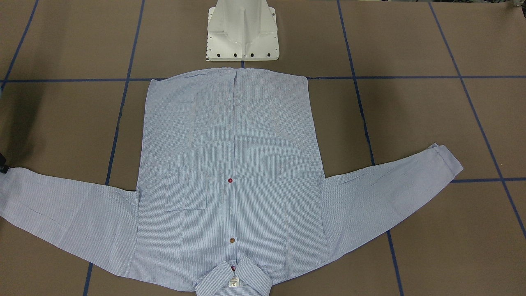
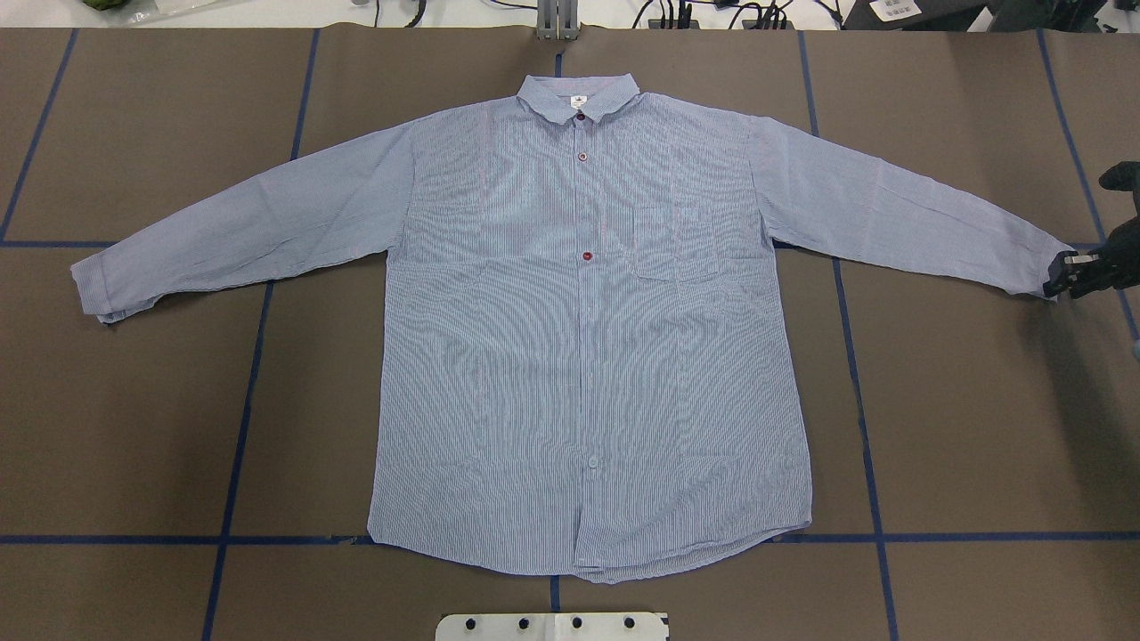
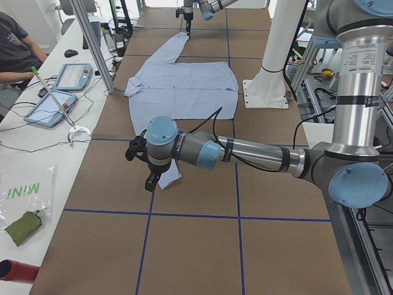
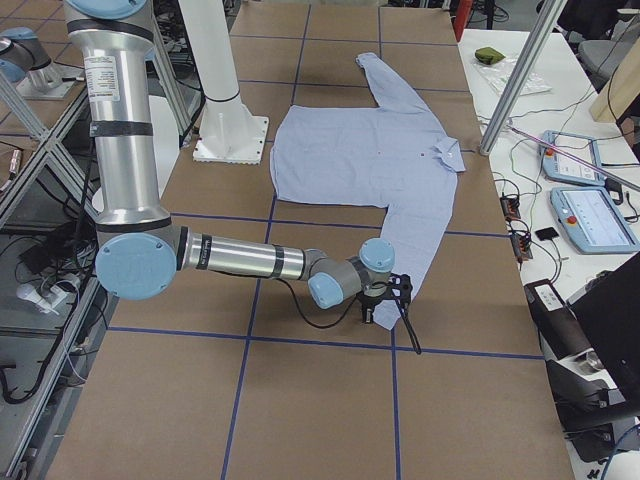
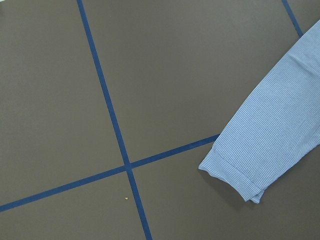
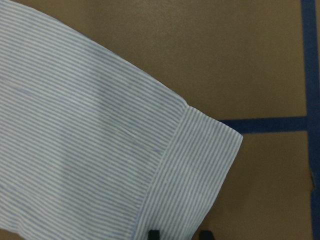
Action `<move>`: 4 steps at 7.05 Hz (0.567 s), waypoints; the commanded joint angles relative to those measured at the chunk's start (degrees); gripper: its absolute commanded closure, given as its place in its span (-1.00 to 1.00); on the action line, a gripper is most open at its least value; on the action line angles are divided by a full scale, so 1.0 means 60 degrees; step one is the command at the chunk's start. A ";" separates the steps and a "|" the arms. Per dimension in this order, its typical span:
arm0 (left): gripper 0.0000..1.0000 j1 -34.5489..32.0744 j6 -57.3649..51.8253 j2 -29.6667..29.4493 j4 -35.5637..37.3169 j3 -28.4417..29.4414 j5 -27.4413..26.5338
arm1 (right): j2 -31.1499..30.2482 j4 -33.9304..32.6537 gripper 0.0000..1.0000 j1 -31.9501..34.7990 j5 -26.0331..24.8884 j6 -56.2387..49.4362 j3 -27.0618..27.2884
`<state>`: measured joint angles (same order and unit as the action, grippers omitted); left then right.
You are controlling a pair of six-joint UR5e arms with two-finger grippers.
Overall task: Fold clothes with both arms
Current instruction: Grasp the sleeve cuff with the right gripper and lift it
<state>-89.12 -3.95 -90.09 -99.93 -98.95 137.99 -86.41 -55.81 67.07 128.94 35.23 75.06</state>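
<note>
The sleeve cuff [image 6: 200,165] is lying right beneath my right gripper [image 6: 179,234], whose fingers [image 6: 154,234] are standing apart astride its edge, holding nothing. The shirt [image 2: 588,356] is lying flat, front up, sleeves spread across the counter [image 2: 134,427]. I'm judging that I should be pinching both cuff layers squarely. My left gripper [image 3: 147,169] is hanging near the other cuff [image 5: 235,175], and I cannot tell how far open it is.

Shirt [image 2: 588,356], as I see it: light blue, fine-striped, flat, front up, 2 sleeves spread, collar [image 2: 577,93] farthest from me; right gripper [image 2: 1058,274] parted at 1 cuff [image 6: 200,165].
</note>
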 commanded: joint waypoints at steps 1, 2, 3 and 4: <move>-1.00 0.0000 0.0000 0.0000 0.0000 -0.0003 0.0000 | 0.0003 -0.0001 0.62 -0.0001 0.0000 -0.0012 0.0000; -1.00 0.0000 0.0000 0.0000 0.0000 -0.0003 0.0000 | 0.0018 -0.0015 0.81 -0.0001 0.0014 -0.0012 0.0000; -1.00 0.0000 0.0000 0.0000 0.0000 -0.0003 0.0000 | 0.0018 -0.0015 0.96 -0.0001 0.0029 -0.0026 0.0015; -1.00 0.0000 0.0000 0.0000 0.0000 -0.0003 0.0000 | 0.0003 -0.0001 1.00 -0.0001 0.0073 -0.0041 0.0015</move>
<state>-89.12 -3.96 -90.09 -99.93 -98.96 137.99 -86.34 -55.87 67.06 129.12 35.08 75.10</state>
